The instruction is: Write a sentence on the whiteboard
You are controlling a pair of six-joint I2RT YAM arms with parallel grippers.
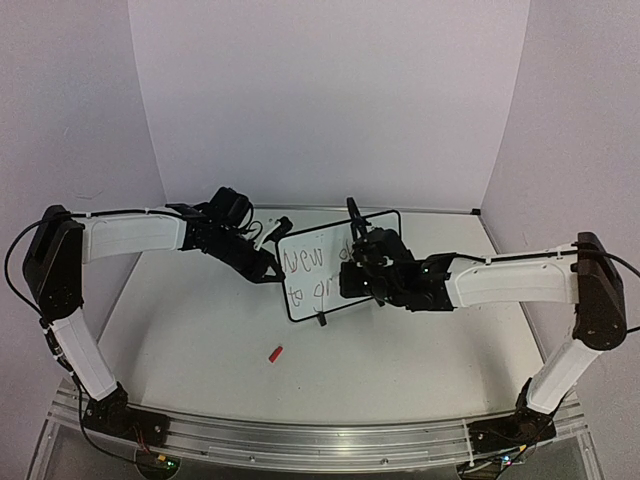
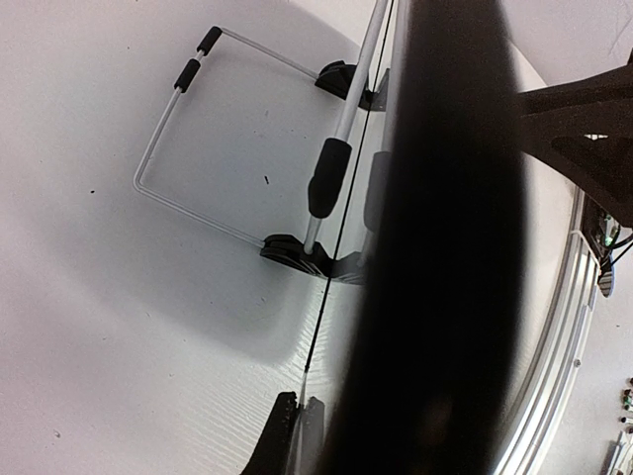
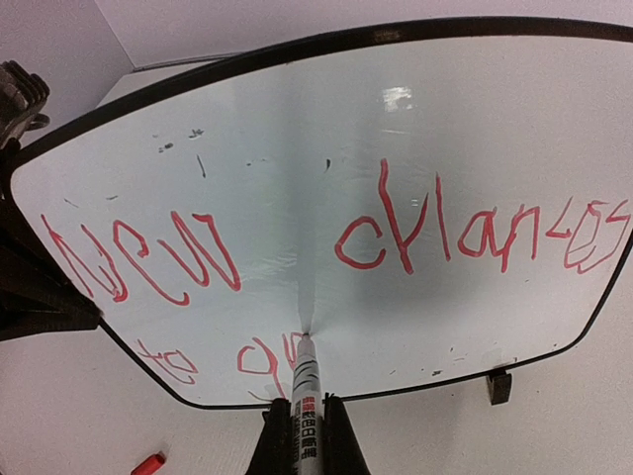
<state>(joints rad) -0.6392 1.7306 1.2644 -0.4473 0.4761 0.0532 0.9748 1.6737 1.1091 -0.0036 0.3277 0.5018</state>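
Right arm (image 1: pixel 480 283) covers right half of sentence (image 1: pixel 305 262).

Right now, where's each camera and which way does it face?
Top: above and behind the robot, looking down; both arms show, left hand on the whiteboard.
Left wrist: beside the board's edge, facing its wire stand; dark blur, likely the board's frame.
Right wrist: faces the board's front; right hand holds the marker to the writing.
Shared: top and right wrist both show writing and red cap.
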